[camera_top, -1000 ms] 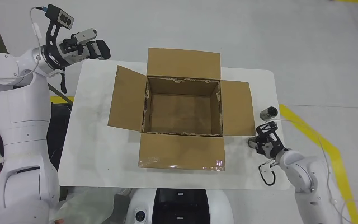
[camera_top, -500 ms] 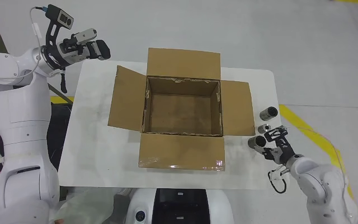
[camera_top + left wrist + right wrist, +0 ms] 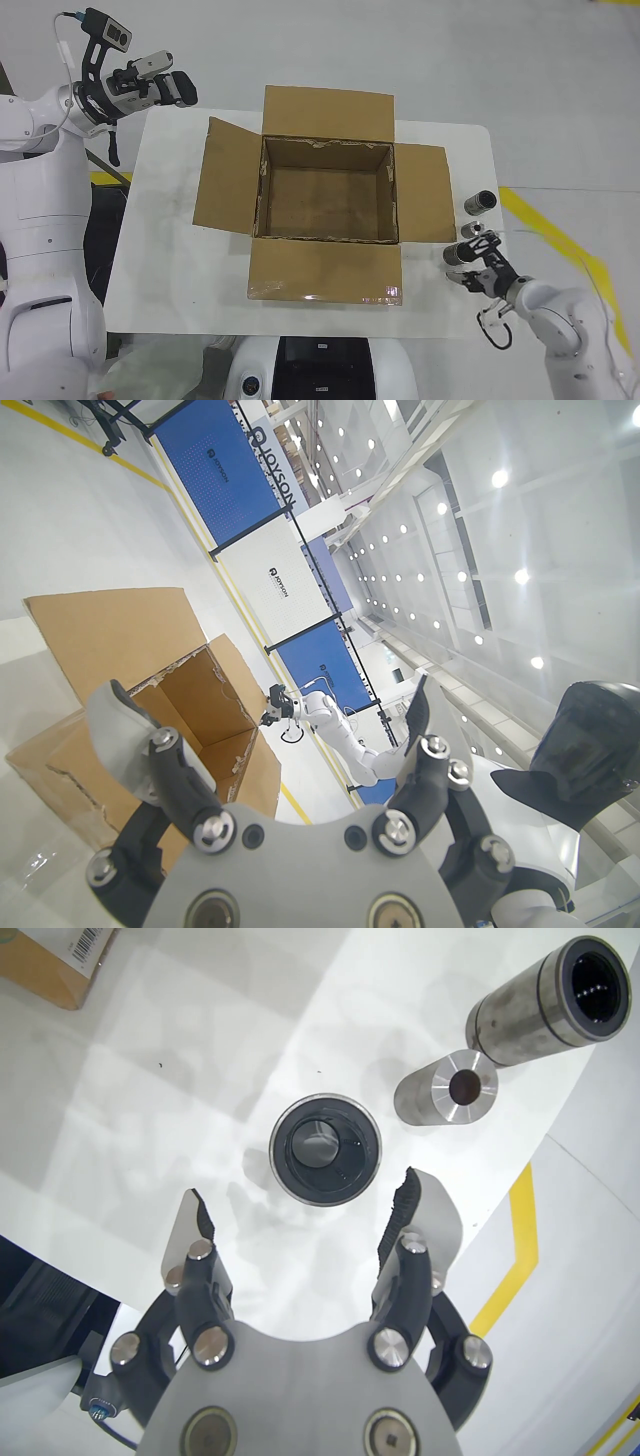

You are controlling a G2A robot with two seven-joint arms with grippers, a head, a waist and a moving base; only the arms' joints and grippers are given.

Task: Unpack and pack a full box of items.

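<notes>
The open cardboard box (image 3: pixel 325 205) sits mid-table with all flaps folded out and a bare bottom; it also appears as the box (image 3: pixel 150 660) in the left wrist view. Three metal cylinders stand to its right: an upright hollow bearing (image 3: pixel 325 1155) (image 3: pixel 457 254), a small hollow cylinder (image 3: pixel 445 1090) and a larger sleeve lying on its side (image 3: pixel 547 1010) (image 3: pixel 480 202). My right gripper (image 3: pixel 305 1200) (image 3: pixel 480 270) is open, just short of the upright bearing, holding nothing. My left gripper (image 3: pixel 270 695) (image 3: pixel 165 85) is open and empty, raised beyond the table's far left corner.
The white table (image 3: pixel 170 250) has bare room left of the box and along its front edge. The cylinders lie close to the table's right edge. A box corner (image 3: pixel 50 968) lies off to one side of the right gripper.
My right gripper has drawn back from the upright bearing towards the table's front right, leaving it standing uncovered, then edged slightly back. The left arm has not moved.
</notes>
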